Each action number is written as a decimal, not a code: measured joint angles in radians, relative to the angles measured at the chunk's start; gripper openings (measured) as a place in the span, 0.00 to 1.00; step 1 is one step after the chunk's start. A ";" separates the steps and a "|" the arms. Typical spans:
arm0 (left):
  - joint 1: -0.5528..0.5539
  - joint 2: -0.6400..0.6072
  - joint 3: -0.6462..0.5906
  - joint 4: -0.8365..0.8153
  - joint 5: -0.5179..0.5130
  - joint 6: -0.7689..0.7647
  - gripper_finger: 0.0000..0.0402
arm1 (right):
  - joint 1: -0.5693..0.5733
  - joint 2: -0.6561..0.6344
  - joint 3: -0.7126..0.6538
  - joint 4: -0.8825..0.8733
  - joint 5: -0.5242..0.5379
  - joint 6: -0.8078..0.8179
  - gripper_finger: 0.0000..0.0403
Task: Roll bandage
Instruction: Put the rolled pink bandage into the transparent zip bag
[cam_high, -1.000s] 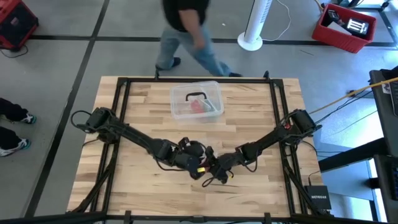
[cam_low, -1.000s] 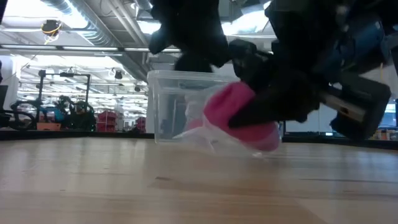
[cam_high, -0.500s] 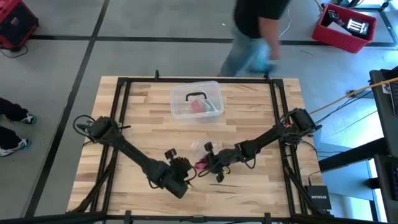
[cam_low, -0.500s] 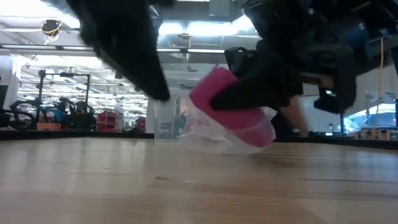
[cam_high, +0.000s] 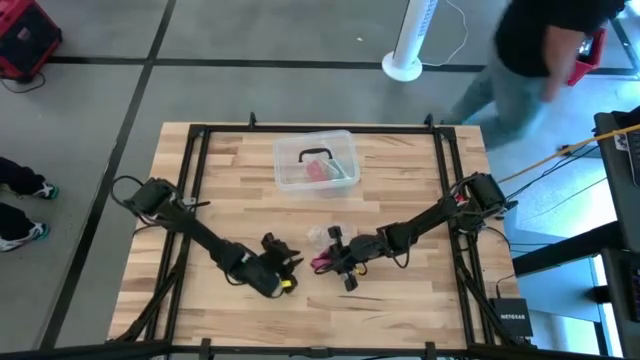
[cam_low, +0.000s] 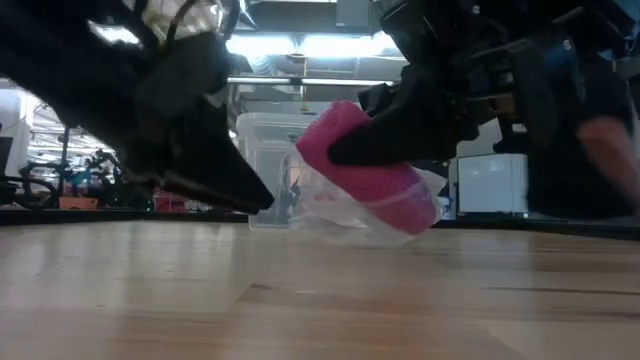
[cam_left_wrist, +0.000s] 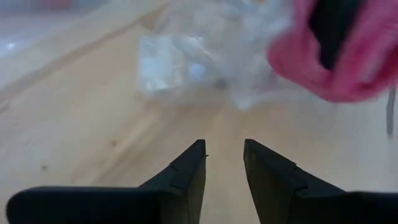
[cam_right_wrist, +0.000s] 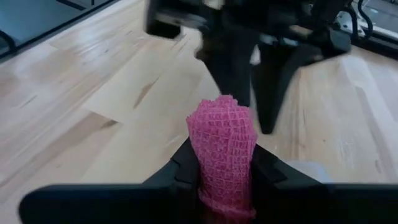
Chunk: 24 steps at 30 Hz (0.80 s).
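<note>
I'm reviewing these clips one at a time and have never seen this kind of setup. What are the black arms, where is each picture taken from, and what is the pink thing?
Two dark robot arms work at a wooden table. One picture looks straight down from above, one looks level across the tabletop, and two come from cameras on the arms' wrists.

The pink thing is a rolled bandage. The right gripper is shut on it and, seen from table height, holds it tilted above the wood. The left gripper is beside it, fingers parted and holding nothing.

A crumpled clear wrapper lies just beyond the roll, and a clear plastic box with pink and green contents sits near the far edge. A person is passing behind the table.
</note>
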<state>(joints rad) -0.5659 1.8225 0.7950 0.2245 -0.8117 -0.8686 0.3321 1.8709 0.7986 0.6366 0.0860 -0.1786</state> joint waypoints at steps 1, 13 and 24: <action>0.006 0.000 -0.039 0.088 0.001 0.026 0.26 | 0.000 0.000 0.000 0.000 0.000 0.012 0.18; 0.085 0.009 -0.116 0.458 0.056 0.245 0.27 | 0.000 0.000 0.000 0.001 0.010 0.051 0.18; 0.114 0.038 -0.105 0.424 0.155 0.221 0.26 | 0.000 -0.001 0.000 0.001 0.010 0.045 0.18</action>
<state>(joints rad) -0.4522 1.8607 0.6904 0.6485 -0.6563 -0.6474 0.3325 1.8702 0.7990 0.6376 0.0959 -0.1341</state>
